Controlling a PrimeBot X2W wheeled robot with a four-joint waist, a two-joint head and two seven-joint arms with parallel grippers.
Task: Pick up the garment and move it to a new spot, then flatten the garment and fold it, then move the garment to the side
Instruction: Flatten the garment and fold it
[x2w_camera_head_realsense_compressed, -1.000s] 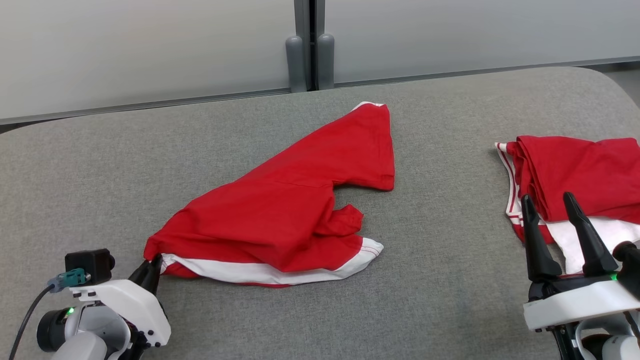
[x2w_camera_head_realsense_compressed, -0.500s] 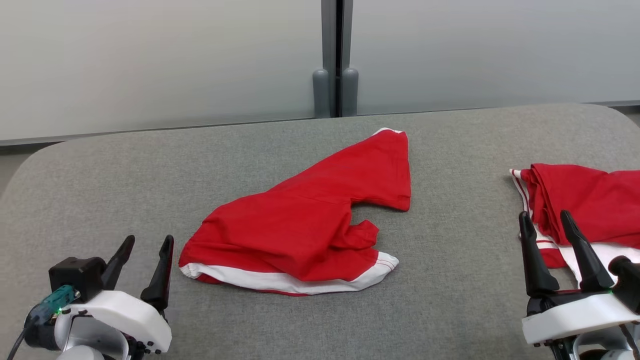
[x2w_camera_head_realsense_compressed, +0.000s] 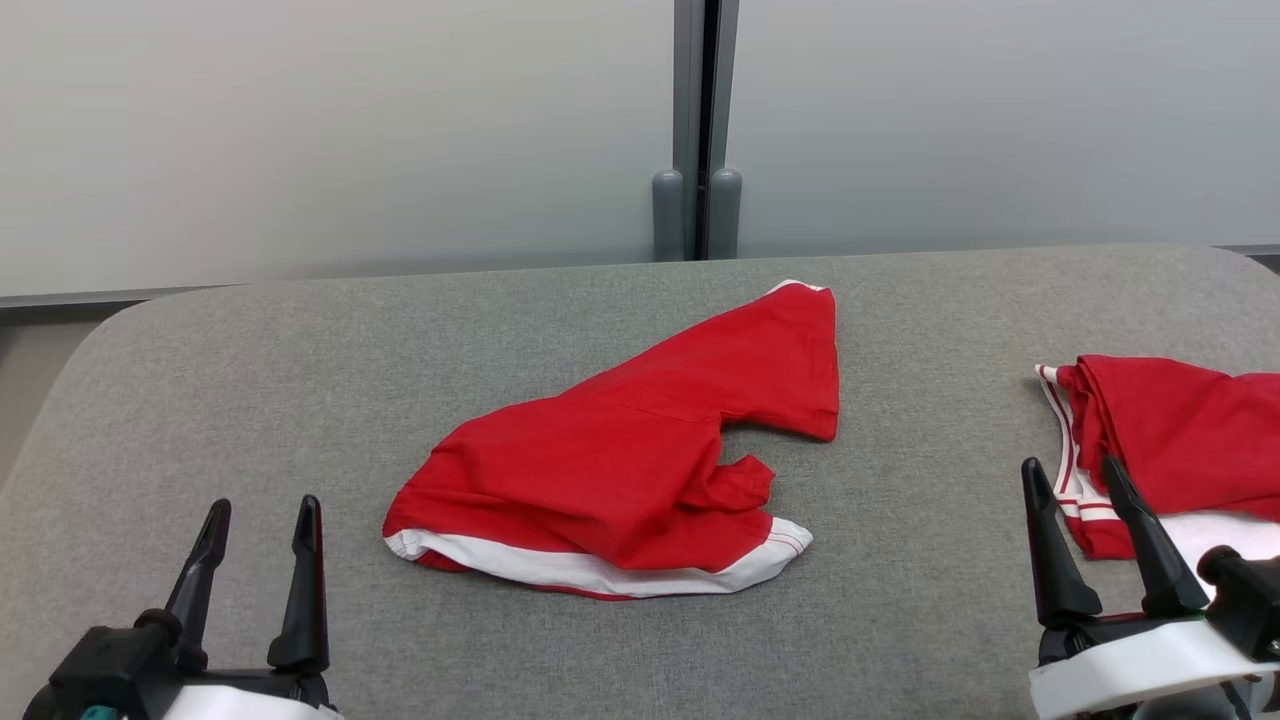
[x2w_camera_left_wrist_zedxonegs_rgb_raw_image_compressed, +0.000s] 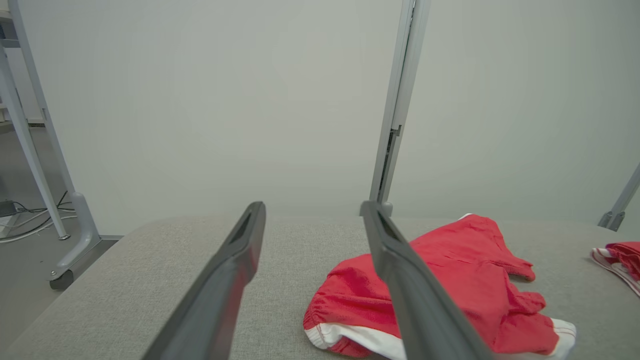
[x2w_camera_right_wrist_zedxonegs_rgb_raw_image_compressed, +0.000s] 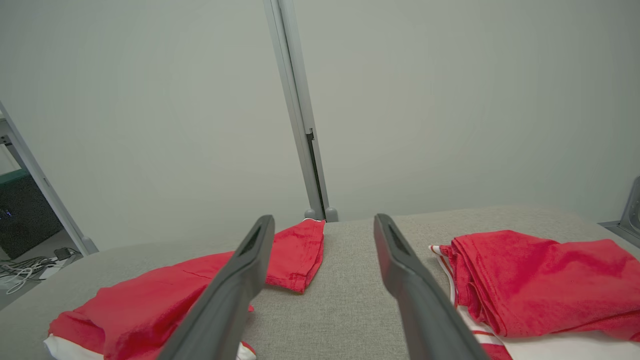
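From my station, the red shorts lie in the middle of the grey padded table, crumpled rather than flat. A white side stripe runs along the near edge, at 6 o'clock. One leg stretches away toward 1 o'clock, its white-trimmed hem close to the far edge of the table. The other leg is bunched up at about 4 o'clock on the heap.

My left gripper sits at 7 o'clock from the shorts, apart from the cloth, with its two dark fingers spread and nothing between them. In the left wrist view the shorts show on both sides of the right-hand finger, with grey table between them and the left-hand finger.

My right gripper is at 4 o'clock from the shorts, well clear of them, fingers likewise parted and empty. Its tips stand just in front of a second red-and-white garment, which lies folded at 3 o'clock near the table's right edge. I cannot tell whether they touch it.

Behind the table, at 12 o'clock, a grey post joins two pale wall panels.
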